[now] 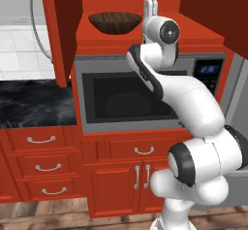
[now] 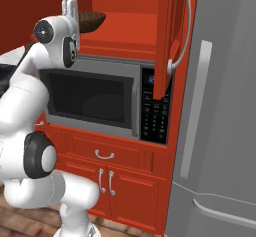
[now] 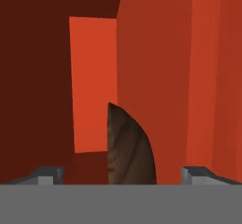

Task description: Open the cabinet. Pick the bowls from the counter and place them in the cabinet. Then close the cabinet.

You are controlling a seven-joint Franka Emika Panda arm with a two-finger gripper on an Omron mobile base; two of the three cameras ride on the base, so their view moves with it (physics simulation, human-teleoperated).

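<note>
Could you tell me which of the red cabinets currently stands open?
The wall cabinet above the microwave: its doors are swung wide, brown bowl inside. The lower cabinets are shut.

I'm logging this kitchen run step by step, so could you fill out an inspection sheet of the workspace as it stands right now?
Surface: black counter at left, bare where it shows.
Job's things: cabinet open, both doors swung out; brown bowl sits upright on its shelf floor. Pale bowl: nothing seen.
Clutter: nothing seen.
Grippers: gripper open, finger tips spread either side of the brown bowl, not gripping it; the hand is level with the shelf, just right of the bowl in the left base view.
Cables: nothing seen.
Surroundings: microwave under the cabinet, red drawers and doors below, grey fridge at right, wooden floor.
</note>
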